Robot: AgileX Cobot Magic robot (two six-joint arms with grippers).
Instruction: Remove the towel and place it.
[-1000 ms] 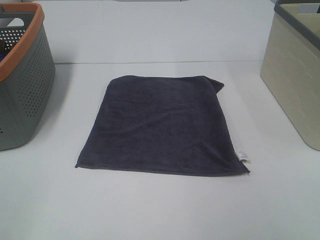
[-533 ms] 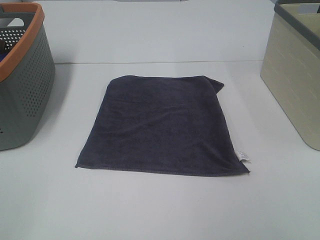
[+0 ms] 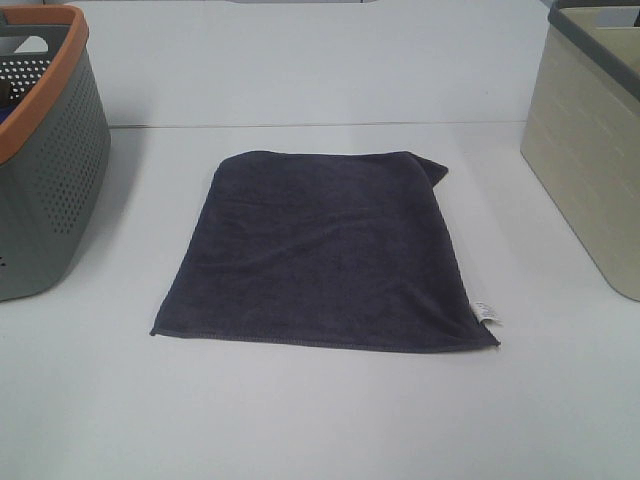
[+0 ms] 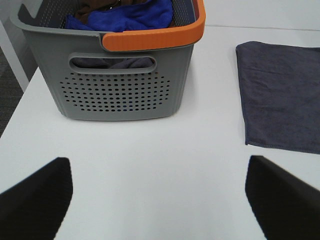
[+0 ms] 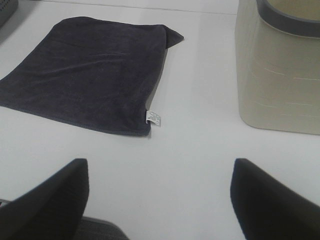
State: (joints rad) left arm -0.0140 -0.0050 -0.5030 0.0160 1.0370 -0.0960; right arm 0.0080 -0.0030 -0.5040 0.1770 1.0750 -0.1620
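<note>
End effectors (image 4: 159, 200) (image 5: 159, 200) wide open, empty.

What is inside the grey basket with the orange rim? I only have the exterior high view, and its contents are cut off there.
Observer: The left wrist view looks into the grey basket: a blue cloth lies in it, with something brown behind.
Operator: Are the grippers anywhere near the towel? I see neither.
Observer: No. The left gripper is open over bare table, the towel lying ahead and to one side.
Operator: And the right one?
Observer: The right gripper is open too, short of the towel's white tag, touching nothing.
Operator: Anything in the beige bin?
Observer: Cannot tell; the right wrist view shows only the beige bin from outside.
</note>
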